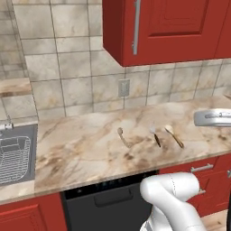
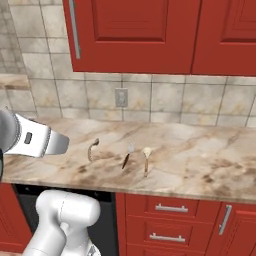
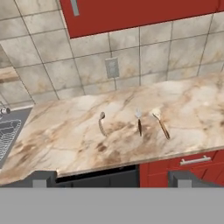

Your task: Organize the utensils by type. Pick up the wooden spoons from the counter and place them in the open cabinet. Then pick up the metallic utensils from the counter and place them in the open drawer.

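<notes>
We look down on a long beige stone-look counter (image 1: 90, 149) with brown marbled veining, where three utensils lie in a loose row nearer its front edge than the tiled wall. Toward the sink end lies a small spoon (image 1: 122, 136) that reads grey-tan here (we cannot tell metal from wood). In the middle is a silver fork with a dark brown-black handle (image 1: 155, 136), tines toward the wall. Just beside it, apart and not touching, lies a wooden spoon with a pale bowl and an orange-brown handle (image 1: 173, 136), its handle slanting toward the front edge.

A steel sink with a wire rack (image 1: 16, 155) is set into the counter's far left end. Above, a red wall cabinet with a long grey bar handle (image 1: 167, 27) hangs with its door shut as we see it. Red drawers with silver bar handles (image 2: 170, 220) sit closed under the front edge, beside a dark appliance front (image 1: 106, 205).

The two-finger gripper (image 3: 111, 179) hovers well back from the counter with its jaws spread wide, holding nothing.
</notes>
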You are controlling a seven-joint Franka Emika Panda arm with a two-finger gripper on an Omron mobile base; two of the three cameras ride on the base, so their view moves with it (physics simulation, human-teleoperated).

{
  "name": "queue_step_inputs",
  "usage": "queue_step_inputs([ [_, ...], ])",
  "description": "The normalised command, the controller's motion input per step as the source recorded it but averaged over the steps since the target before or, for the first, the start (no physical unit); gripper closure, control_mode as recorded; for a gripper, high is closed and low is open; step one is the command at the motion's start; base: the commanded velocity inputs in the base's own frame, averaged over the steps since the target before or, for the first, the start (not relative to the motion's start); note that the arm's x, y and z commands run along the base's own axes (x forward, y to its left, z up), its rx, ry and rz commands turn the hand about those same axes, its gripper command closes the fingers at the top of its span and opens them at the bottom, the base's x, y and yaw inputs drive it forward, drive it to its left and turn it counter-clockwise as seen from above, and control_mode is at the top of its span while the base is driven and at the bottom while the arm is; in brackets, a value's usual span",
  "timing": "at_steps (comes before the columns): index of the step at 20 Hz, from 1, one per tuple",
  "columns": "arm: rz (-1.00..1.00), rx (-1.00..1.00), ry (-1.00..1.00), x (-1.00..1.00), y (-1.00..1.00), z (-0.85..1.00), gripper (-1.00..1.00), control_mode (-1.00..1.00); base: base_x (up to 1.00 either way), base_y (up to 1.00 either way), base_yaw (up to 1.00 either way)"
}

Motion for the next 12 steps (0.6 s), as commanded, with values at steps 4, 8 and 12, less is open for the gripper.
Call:
queue_step_inputs([
  [4,0.0,0.0,0.0,0.0,0.0,0.0,-1.0,1.0,0.37,0.0,0.0],
  [8,0.0,0.0,0.0,0.0,0.0,0.0,-1.0,1.0,0.43,0.0,0.01],
  [12,0.0,0.0,0.0,0.0,0.0,0.0,-1.0,1.0,0.4,0.0,0.0],
])
